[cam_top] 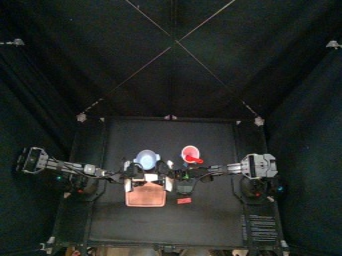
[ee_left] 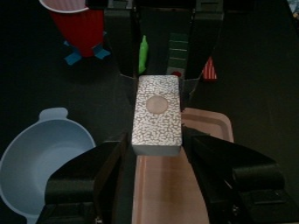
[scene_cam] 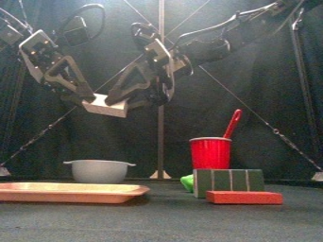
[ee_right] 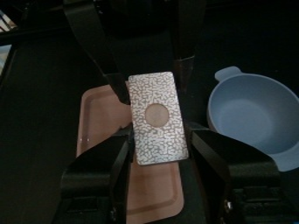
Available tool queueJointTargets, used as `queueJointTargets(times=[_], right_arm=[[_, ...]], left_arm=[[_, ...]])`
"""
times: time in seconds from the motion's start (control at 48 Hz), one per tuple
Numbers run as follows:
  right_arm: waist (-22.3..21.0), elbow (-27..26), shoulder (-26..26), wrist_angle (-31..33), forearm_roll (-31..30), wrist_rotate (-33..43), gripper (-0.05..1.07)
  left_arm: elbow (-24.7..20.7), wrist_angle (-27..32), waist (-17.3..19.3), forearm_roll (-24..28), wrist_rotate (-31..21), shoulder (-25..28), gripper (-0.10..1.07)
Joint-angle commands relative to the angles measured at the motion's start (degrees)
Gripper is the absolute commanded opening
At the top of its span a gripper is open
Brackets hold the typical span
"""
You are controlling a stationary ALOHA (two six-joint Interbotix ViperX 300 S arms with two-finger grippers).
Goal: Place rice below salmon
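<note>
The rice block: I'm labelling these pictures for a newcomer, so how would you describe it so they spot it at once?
Start at the pink tray lying on the black table, beside the grey bowl. High above it, the left hand and right hand both grip one white speckled rice block. It is the only thing held in the air, flat, pale, with a round mark on its face.

Walls: black curtains (cam_top: 54, 60) hang on every side of the pen.
Bench: small, black, matte bench (cam_top: 120, 140) in the middle of the pen.
Rigging: thin pale cords (cam_top: 174, 40) cross overhead.
Light: dim, faint sheen on the bench's front edge.
</note>
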Motion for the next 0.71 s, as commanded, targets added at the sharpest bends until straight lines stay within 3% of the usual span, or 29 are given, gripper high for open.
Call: queueJointTargets(times=[0.0,0.354,0.688], right_arm=[[-0.09,-0.7,-1.67,-0.09,0.35,0.09,0.67],[3.34,6.42,-7.03,1.58,0.79,0.09,0.67],[13.27,15.73,-12.83,4.48,5.01,0.18,0.67]], left_arm=[[-1.49,-0.18,0.09,0.18,-0.09,-0.18,0.86],[0.35,-0.18,-2.29,0.88,-0.09,-5.89,0.86],[1.93,-0.35,-2.99,0.26,-0.09,-8.35,0.86]])
